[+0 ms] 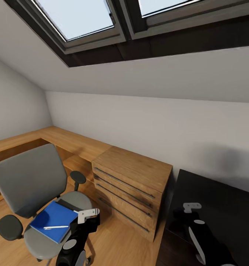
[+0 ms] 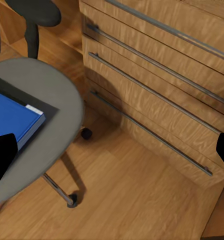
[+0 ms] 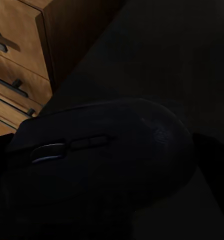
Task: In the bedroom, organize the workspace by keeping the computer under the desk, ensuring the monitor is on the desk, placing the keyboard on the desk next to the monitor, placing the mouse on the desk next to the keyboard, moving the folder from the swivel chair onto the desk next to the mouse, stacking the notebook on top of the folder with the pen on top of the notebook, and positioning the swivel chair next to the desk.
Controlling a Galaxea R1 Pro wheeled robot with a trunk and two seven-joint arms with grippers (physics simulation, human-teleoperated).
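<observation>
The grey swivel chair [image 1: 30, 177] stands at the lower left. On its seat lies the blue folder [image 1: 53, 221], with the white pen [image 1: 56, 227] on top. A dark shadow lies along the folder's far edge. My left gripper [image 1: 88, 214] hovers open by the seat's right edge, and in the left wrist view its black fingertips [image 2: 2, 155] are spread wide beside the folder [image 2: 14, 117]. Over the black desk [image 1: 220, 207] at the right, my right gripper [image 1: 191, 207] is shut on the dark mouse [image 3: 102, 150], held close above the desk top.
A light wooden drawer chest [image 1: 131, 184] stands between the chair and the desk. A wooden ledge [image 1: 65, 140] runs along the sloped wall behind them, under skylights. Wooden floor [image 2: 132, 200] lies between the chair's base and the chest.
</observation>
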